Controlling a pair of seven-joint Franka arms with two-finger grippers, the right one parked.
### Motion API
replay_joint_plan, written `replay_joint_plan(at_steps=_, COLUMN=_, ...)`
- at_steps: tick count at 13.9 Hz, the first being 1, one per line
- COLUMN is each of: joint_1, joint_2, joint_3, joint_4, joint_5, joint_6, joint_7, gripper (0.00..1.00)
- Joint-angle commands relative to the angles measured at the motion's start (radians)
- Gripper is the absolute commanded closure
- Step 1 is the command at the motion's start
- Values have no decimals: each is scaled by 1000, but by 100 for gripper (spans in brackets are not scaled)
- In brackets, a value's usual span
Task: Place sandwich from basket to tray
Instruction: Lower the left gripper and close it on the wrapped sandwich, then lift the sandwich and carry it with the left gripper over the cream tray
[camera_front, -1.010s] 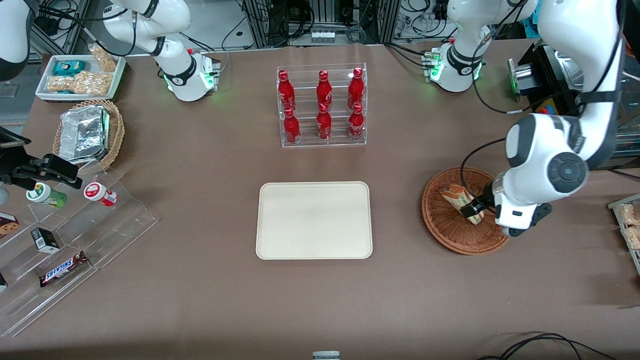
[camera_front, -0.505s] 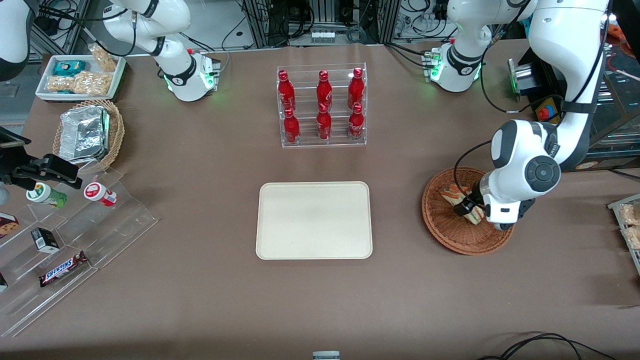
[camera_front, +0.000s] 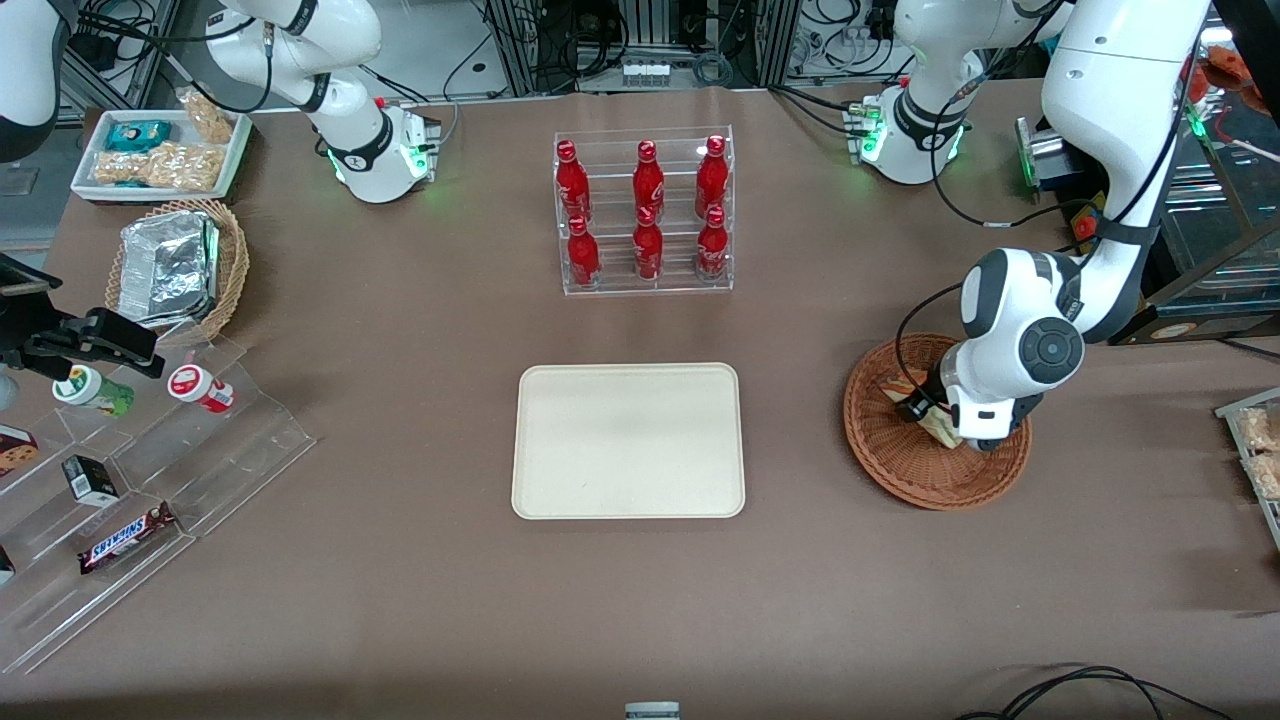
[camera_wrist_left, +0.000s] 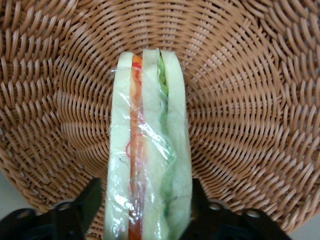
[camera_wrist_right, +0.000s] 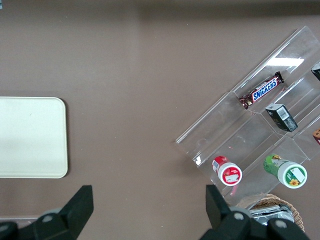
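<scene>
The sandwich (camera_wrist_left: 147, 150), pale bread with orange and green filling in clear wrap, lies in the reddish-brown wicker basket (camera_wrist_left: 240, 100). My left gripper (camera_wrist_left: 145, 194) is low over the basket and open. One black finger stands on each side of the sandwich's wide end, with a thin gap at one finger. In the front view the gripper (camera_front: 925, 410) hides only the middle of the sandwich (camera_front: 941, 429) in the basket (camera_front: 900, 472). The cream tray (camera_front: 628, 440) lies empty at the table's middle, toward the parked arm's end from the basket.
A clear rack of red bottles (camera_front: 645, 215) stands farther from the front camera than the tray. A tan basket with foil packs (camera_front: 175, 265), a snack tray (camera_front: 160, 155) and a clear stepped stand (camera_front: 150, 490) lie toward the parked arm's end.
My left arm has lowered over the basket, so the gripper now straddles the sandwich and hides more of it. The sandwich has stayed in the basket.
</scene>
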Motion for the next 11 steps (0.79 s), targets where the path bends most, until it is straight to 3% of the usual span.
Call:
replay_joint_plan(at_steps=1, joint_1=-8, joint_2=45, joint_3=0, joint_4=92, joint_5=-6, joint_6=-46, joint_7=-49, gripper=87)
replay_joint_plan(at_steps=4, joint_1=-21, joint_2=50, joint_3=0, joint_4=148, joint_5=3, joint_6=-104, joint_7=-86, gripper=92)
replay_joint_plan(at_steps=7, joint_1=-28, joint_2=-53, joint_3=-11, joint_4=206, joint_5=6, joint_6=-234, joint_7=-78, gripper=94)
replay_joint_plan(at_steps=11, joint_1=-221, joint_2=-15, joint_3=-37, joint_4=439, joint_5=50, joint_6=-485, joint_7=-89, gripper=93)
